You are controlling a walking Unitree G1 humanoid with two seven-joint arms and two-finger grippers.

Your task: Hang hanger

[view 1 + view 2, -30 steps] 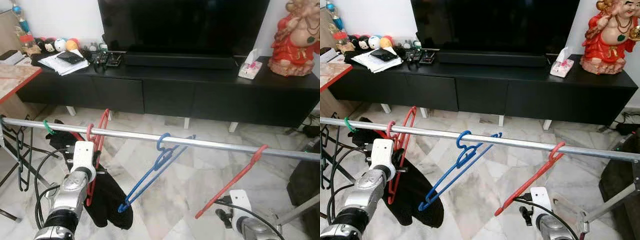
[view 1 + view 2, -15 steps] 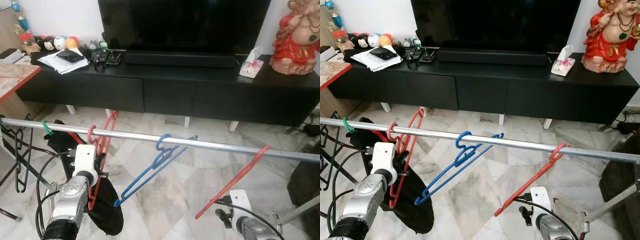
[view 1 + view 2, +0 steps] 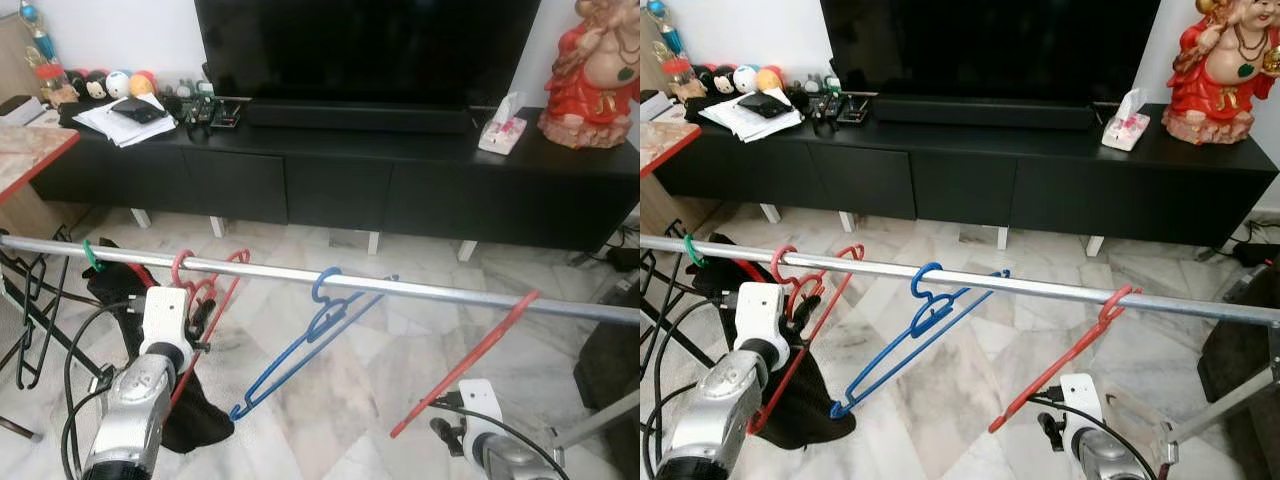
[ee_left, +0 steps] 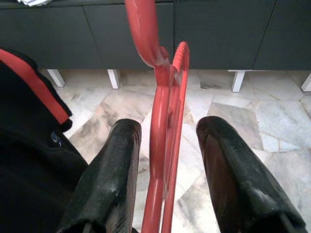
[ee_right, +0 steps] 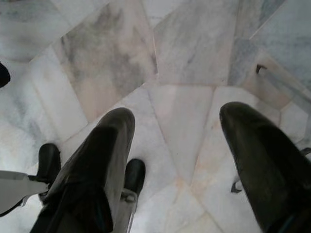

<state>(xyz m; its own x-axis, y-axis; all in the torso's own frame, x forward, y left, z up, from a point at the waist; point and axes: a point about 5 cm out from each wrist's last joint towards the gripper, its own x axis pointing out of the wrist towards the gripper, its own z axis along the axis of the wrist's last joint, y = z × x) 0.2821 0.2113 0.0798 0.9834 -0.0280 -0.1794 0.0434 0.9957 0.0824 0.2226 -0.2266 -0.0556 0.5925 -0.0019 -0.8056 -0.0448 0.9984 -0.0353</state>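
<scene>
Left eye view: a metal rail (image 3: 400,290) spans the frame. A red hanger (image 3: 205,300) hooks over it near the left end, a blue hanger (image 3: 310,335) mid-rail, another red hanger (image 3: 470,360) further right. The left gripper (image 3: 200,318) sits by the first red hanger.

Left wrist view: fingers (image 4: 109,184) spread, the hanger's frame between them, seemingly untouched.

Right wrist view: right gripper (image 5: 175,145) spread apart over marble floor (image 5: 180,58).

Risk: pulling back crooked could snag the frame and unhook it.
</scene>
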